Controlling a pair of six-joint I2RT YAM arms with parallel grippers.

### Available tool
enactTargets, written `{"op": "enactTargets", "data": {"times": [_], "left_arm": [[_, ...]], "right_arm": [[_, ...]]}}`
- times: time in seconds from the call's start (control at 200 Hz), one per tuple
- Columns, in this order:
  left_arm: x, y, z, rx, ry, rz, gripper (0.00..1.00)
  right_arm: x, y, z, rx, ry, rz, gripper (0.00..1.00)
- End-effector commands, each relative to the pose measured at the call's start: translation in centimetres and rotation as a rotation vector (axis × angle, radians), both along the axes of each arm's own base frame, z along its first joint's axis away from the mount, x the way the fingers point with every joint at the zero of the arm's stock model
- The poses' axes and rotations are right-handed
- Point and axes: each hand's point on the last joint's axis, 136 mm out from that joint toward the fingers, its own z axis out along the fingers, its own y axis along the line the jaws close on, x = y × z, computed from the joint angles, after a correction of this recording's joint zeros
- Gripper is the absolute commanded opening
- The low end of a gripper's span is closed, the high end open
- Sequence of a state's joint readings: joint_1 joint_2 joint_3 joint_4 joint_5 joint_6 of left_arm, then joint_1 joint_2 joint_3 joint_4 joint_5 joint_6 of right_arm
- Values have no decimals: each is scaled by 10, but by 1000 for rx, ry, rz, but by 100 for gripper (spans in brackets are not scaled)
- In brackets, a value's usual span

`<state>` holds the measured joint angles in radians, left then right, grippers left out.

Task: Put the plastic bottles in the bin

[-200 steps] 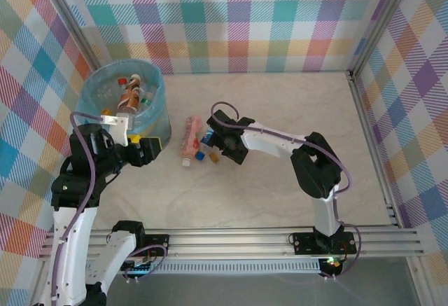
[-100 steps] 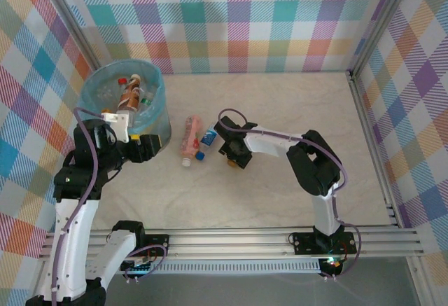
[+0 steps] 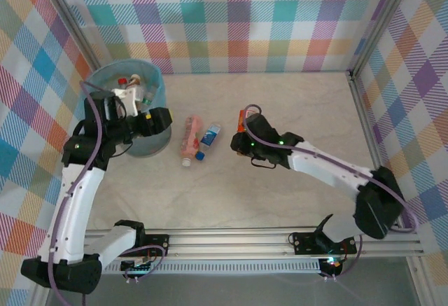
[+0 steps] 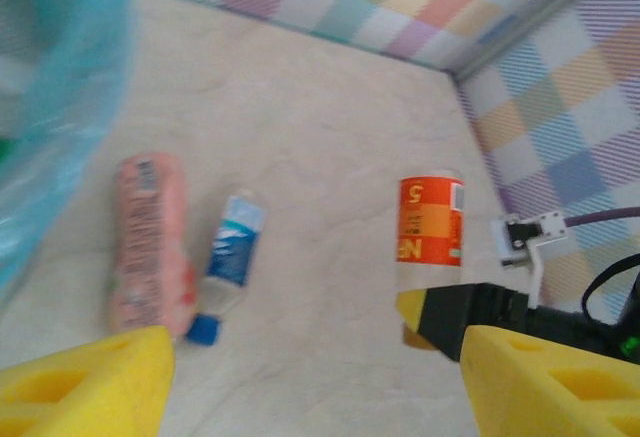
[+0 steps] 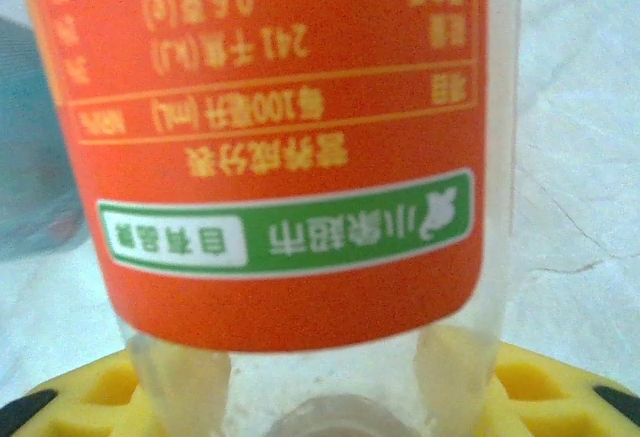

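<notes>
**Operator:** Top external view, right side first. What is the right gripper [image 3: 244,136] doing?

**Technician:** Its fingers are pressed onto the orange-labelled bottle [image 3: 242,118]. The right wrist view confirms this. One yellow finger [image 5: 565,387] sits on each side of the clear section below the label, and the label text reads upside down. The bottle is mid-table, to the right of the two loose bottles and well apart from the bin [image 3: 143,146]. It is held clear of the table [image 3: 294,96].

**Operator:** Where are the loose bottles?

**Technician:** Both lie flat, side by side, between the bin and the right gripper. The pink bottle [image 3: 190,138] is nearer the bin. The blue-labelled bottle [image 3: 209,140] lies just beside it, with its blue cap toward the near edge. Neither gripper touches them.

**Operator:** And the left side?

**Technician:** In the left wrist view, the left gripper [image 4: 318,367] has its two yellow fingers spread wide with nothing between them. Both loose bottles and the gripped bottle are visible beyond the fingers. From above, this gripper sits over the right-hand rim of the bin.

**Operator:** What is in the bin?

**Technician:** The bin is round and grey-blue, with a light blue bag liner [image 3: 98,85]. Several bottles [image 3: 133,83] lie inside toward the far side, one of them with a red cap. The left arm covers part of the opening, so they cannot be counted.
</notes>
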<state>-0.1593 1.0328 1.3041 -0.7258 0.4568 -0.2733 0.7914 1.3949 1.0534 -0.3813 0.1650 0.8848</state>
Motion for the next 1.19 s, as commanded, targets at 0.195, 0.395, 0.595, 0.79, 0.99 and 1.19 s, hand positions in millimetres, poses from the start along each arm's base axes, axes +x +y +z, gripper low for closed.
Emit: {"op": "enactTargets", "data": {"times": [0.195, 0.395, 0.595, 0.79, 0.99, 1.19], "left_arm": [[-2, -104, 60, -174, -8, -363, 82], [-14, -157, 60, -184, 35, -522, 82], [-17, -172, 50, -181, 72, -548, 78], [-19, -172, 55, -190, 61, -550, 57], [-9, -155, 76, -166, -4, -422, 45], [18, -86, 122, -43, -167, -136, 42]], "right_arm": [[-54, 37, 116, 206, -387, 504, 44], [-78, 51, 151, 271, -485, 644, 40], [-85, 56, 163, 295, -512, 676, 40], [-85, 55, 166, 293, -529, 668, 43], [-80, 51, 167, 272, -524, 630, 66], [-74, 45, 175, 237, -541, 589, 77]]}}
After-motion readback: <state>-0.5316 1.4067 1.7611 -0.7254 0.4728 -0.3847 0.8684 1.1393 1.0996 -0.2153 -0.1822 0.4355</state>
